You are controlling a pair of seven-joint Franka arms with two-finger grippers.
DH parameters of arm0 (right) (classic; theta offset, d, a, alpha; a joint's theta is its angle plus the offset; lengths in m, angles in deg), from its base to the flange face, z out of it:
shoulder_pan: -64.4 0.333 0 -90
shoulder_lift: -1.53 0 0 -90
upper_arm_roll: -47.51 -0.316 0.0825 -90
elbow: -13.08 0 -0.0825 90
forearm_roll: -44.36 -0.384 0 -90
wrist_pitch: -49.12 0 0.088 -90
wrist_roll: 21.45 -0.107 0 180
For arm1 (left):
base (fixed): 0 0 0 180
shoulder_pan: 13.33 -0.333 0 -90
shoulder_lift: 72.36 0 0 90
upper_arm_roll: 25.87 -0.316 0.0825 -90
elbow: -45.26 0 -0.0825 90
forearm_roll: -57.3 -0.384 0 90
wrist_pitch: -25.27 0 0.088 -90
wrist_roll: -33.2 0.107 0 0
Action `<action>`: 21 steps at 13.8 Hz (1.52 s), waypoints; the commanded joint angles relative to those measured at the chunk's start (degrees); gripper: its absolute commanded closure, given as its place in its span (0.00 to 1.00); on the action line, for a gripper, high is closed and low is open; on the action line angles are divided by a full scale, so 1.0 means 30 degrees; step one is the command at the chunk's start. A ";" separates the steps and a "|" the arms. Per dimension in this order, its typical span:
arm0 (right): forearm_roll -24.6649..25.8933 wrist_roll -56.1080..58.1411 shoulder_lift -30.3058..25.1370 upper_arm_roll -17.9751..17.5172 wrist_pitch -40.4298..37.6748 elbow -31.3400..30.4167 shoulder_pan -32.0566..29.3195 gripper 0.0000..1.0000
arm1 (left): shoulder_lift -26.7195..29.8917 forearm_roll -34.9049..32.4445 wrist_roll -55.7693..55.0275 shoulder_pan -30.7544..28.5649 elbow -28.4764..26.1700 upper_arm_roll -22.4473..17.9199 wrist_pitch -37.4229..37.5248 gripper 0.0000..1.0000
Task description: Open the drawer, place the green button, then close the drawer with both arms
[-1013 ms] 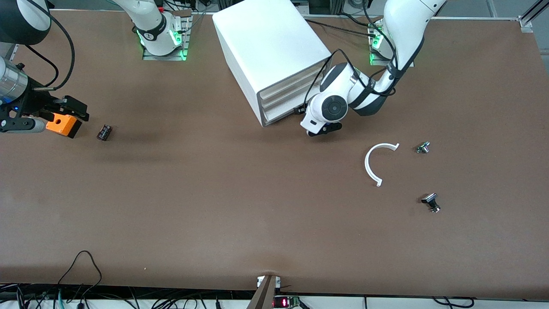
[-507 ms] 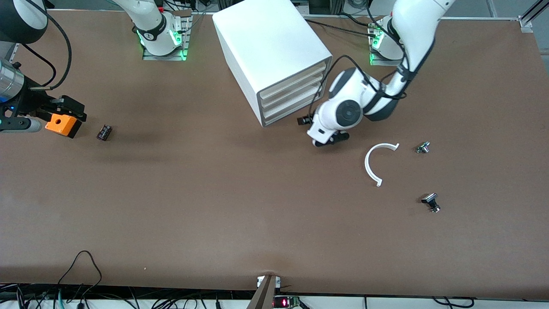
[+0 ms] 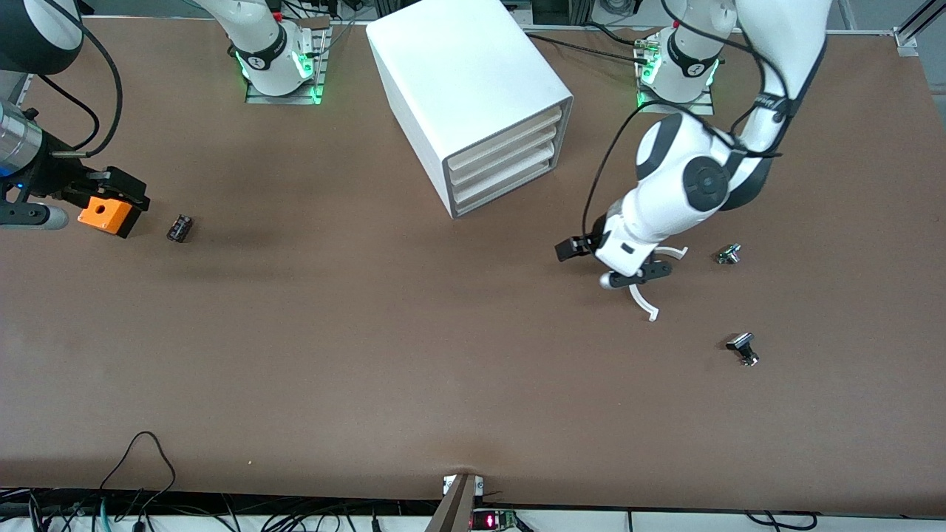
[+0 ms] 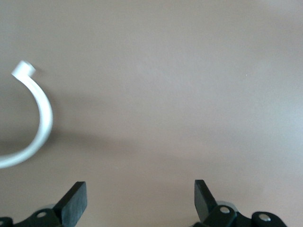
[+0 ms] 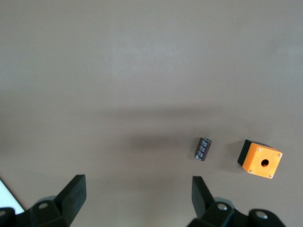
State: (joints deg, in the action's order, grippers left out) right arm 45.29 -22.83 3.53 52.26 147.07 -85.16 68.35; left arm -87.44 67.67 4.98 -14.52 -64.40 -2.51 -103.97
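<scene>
The white cabinet (image 3: 473,89) stands at the back of the table, and all its drawers (image 3: 502,159) look shut. A small greenish part, apparently the button (image 3: 729,254), lies toward the left arm's end. My left gripper (image 3: 612,260) is open and empty, high over the table beside a white C-shaped ring (image 3: 641,295). In the left wrist view the gripper (image 4: 139,203) is over bare table, with the ring (image 4: 42,118) beside it. My right gripper (image 3: 129,191) is open and empty, up over the orange box (image 3: 109,214). It is also open in the right wrist view (image 5: 137,198).
A small black part (image 3: 179,227) lies beside the orange box; both show in the right wrist view, the part (image 5: 203,149) and the box (image 5: 260,160). A black-and-silver part (image 3: 743,348) lies nearer the front camera than the button.
My left arm has swung away from the cabinet's drawer front and moved over the table to the white ring. The right arm has barely moved.
</scene>
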 commanded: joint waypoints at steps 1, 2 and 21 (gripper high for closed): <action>0.0072 -0.0300 0.0328 -0.0030 -0.0188 0.0488 0.0031 0.01 | 0.2845 -0.1395 0.3701 -0.0570 -0.0450 -0.0691 0.2692 0.00; 0.0044 -0.0300 0.0328 -0.0030 -0.0158 0.0460 0.0031 0.01 | 0.3699 -0.1694 0.4650 -0.0599 -0.0073 -0.1276 0.4043 0.00; 0.0043 -0.0271 0.0357 -0.0060 -0.0305 0.0459 0.0090 0.01 | 0.7048 -0.4099 1.2101 -0.0570 0.3476 -0.5559 1.2286 0.00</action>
State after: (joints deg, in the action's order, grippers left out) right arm 45.29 -23.00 4.10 52.15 147.07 -84.98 68.40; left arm -65.46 56.19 42.77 -16.27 -55.86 -19.53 -69.65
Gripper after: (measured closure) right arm 0.009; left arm 0.000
